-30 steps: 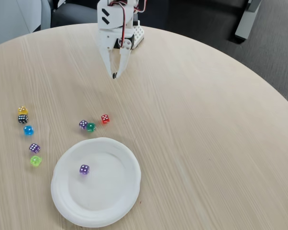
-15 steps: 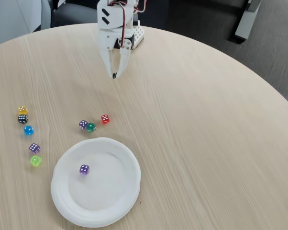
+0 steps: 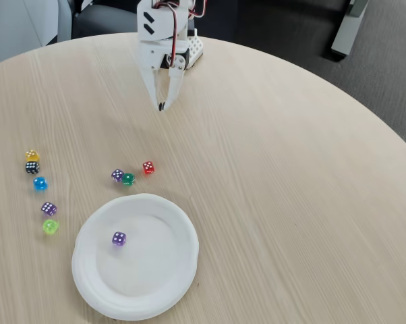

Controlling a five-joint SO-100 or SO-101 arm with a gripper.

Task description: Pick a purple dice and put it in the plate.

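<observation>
In the fixed view a white paper plate [image 3: 159, 283] lies near the table's front edge, and one purple dice [image 3: 119, 238] rests inside it, left of centre. A second purple dice [image 3: 117, 175] sits on the table just behind the plate, touching a green die [image 3: 128, 179]. A third purple dice [image 3: 48, 208] lies to the plate's left. My white gripper [image 3: 161, 106] hangs at the far side of the table, pointing down, fingertips together, holding nothing, well away from every die.
A red die [image 3: 148, 167] sits beside the green one. At the left lie a yellow die [image 3: 32, 155], a black die [image 3: 32, 167], a blue die [image 3: 40, 183] and a lime die [image 3: 50, 226]. The round wooden table's edge [image 3: 365, 101] curves at the right.
</observation>
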